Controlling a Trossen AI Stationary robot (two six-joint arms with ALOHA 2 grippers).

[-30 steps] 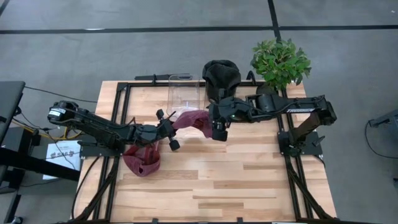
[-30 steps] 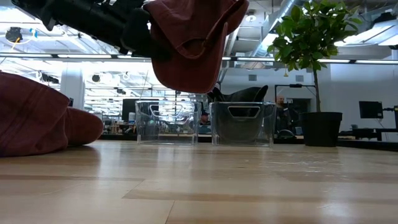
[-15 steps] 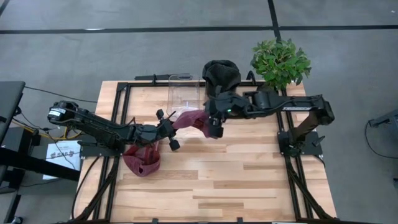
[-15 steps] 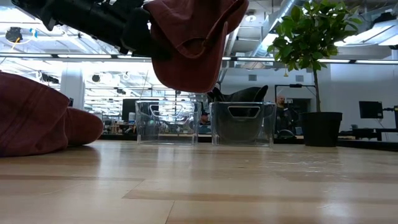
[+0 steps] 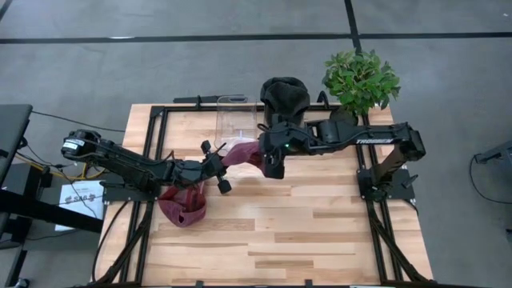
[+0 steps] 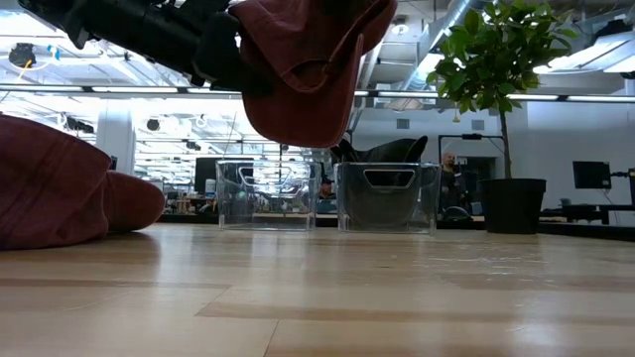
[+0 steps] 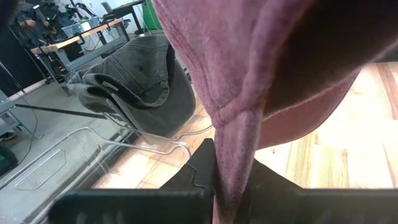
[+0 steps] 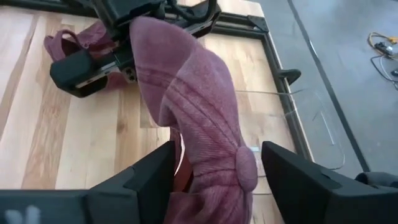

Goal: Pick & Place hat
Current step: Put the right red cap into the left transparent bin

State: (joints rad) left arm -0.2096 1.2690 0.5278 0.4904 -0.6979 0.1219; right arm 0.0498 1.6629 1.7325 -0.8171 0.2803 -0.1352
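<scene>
Room: front half of the wooden desk [image 5: 304, 232] lies bare, w/ space toward the front edge; back edge is crowded by a clear bin [image 5: 236, 118], a bin w/ a dark cap [image 5: 285, 98] and a potted plant [image 5: 360, 80]. Left gripper [image 5: 218, 164] is clamped on a maroon cap [image 5: 244, 154], held off the desk near the middle-back. Right gripper [image 5: 273, 166] has fingers spread either side of its crown, not clamped. Cap: ribbed panels, top button. Second maroon cap [image 5: 182, 206] lies near the left edge.

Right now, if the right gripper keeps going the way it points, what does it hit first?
The red hat that the left gripper holds up. The right gripper has its jaws open on either side of the crown, so the cloth comes first. Behind it is the left gripper, though depth is hard to judge.
</scene>
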